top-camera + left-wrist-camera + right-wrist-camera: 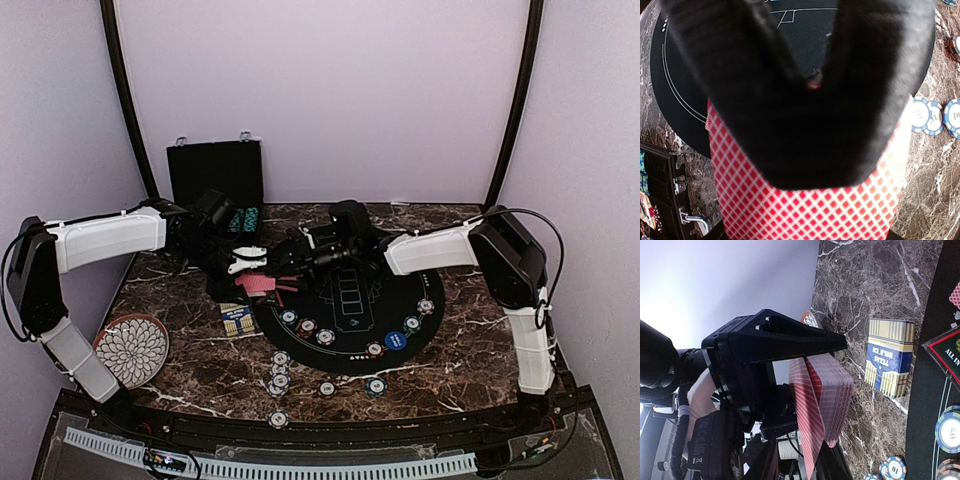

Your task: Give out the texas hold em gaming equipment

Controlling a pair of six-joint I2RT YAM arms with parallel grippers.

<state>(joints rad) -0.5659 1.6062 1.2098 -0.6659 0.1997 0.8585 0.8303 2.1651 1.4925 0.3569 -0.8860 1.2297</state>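
Observation:
A deck of red-backed playing cards [258, 286] hangs above the left rim of the round black mat [350, 300], and my left gripper [245, 262] is shut on it. In the left wrist view the deck [805, 215] fills the lower frame under a black finger [790, 100]. My right gripper [287, 260] meets the deck from the right. In its wrist view one card [807, 430] stands peeled off the deck [837, 395], spanning between the right gripper's [840, 400] fingers. Poker chips [325, 337] ring the mat's near edge, with a blue button [397, 340] among them and more chips [279, 372] on the marble.
A blue-and-cream card box [236, 320] lies just left of the mat. The flower-patterned plate [132, 350] sits at the near left corner. The open black case [215, 175] stands at the back left. A red-edged black triangle marker [945, 357] lies on the mat.

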